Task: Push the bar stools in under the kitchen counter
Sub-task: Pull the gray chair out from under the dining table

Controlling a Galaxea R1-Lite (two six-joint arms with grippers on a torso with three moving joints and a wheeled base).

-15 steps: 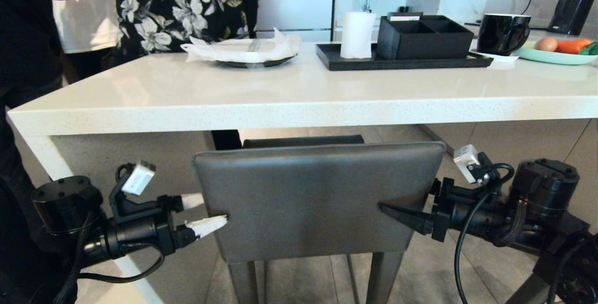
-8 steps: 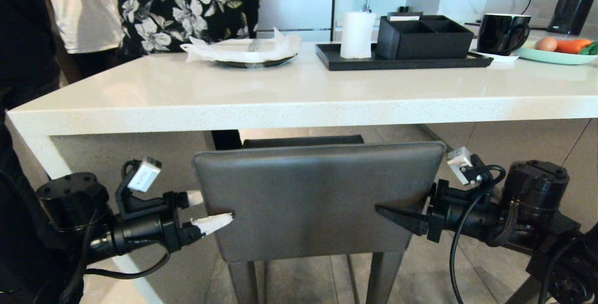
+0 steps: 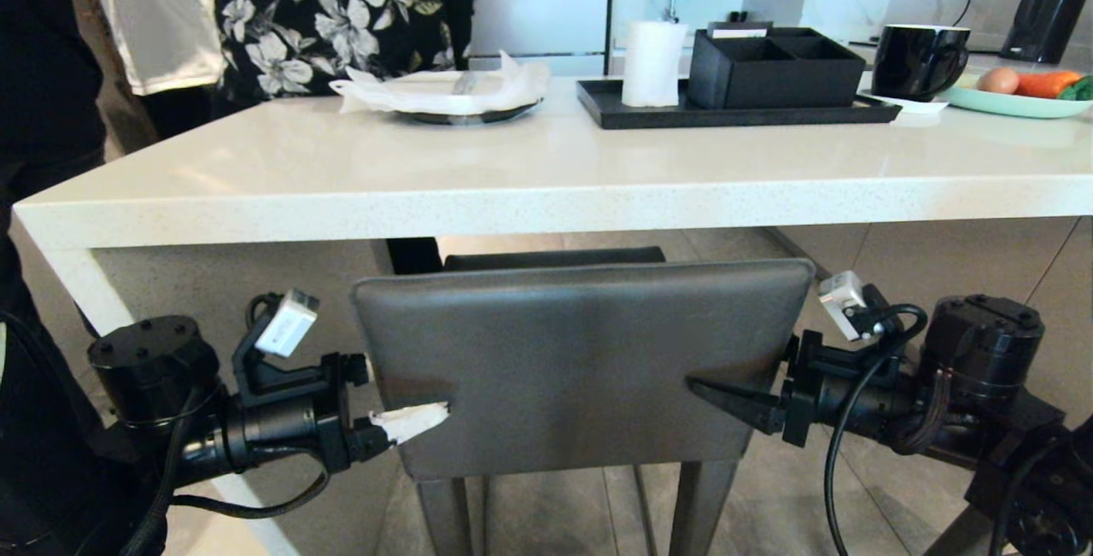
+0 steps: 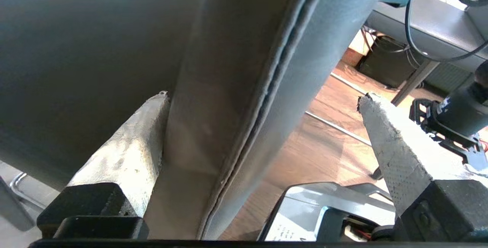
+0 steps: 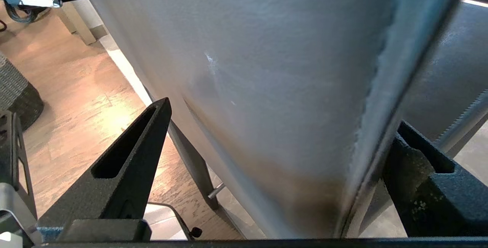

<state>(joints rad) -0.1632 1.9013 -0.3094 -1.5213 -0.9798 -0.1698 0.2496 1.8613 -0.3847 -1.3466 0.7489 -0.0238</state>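
A dark grey bar stool shows its backrest (image 3: 581,359) just in front of the white kitchen counter (image 3: 546,180), its top below the slab's edge. Behind it, under the counter, the front part of its seat shows. My left gripper (image 3: 401,406) is open and straddles the backrest's left edge (image 4: 244,88); one white fingertip (image 4: 126,152) lies against the leather, the other (image 4: 385,137) stands apart. My right gripper (image 3: 743,389) is open astride the right edge (image 5: 286,69), with black fingers (image 5: 126,160) on both sides.
The counter's grey side panel (image 3: 196,283) stands close behind my left arm. On the counter are a plate with paper (image 3: 452,95), a black tray (image 3: 734,112) with a paper roll and box, a black mug (image 3: 918,61) and a plate of food (image 3: 1016,99). People (image 3: 341,9) stand beyond the far left corner.
My left gripper has slid in further over the backrest's left edge. The right gripper has barely moved. The stool has not moved.
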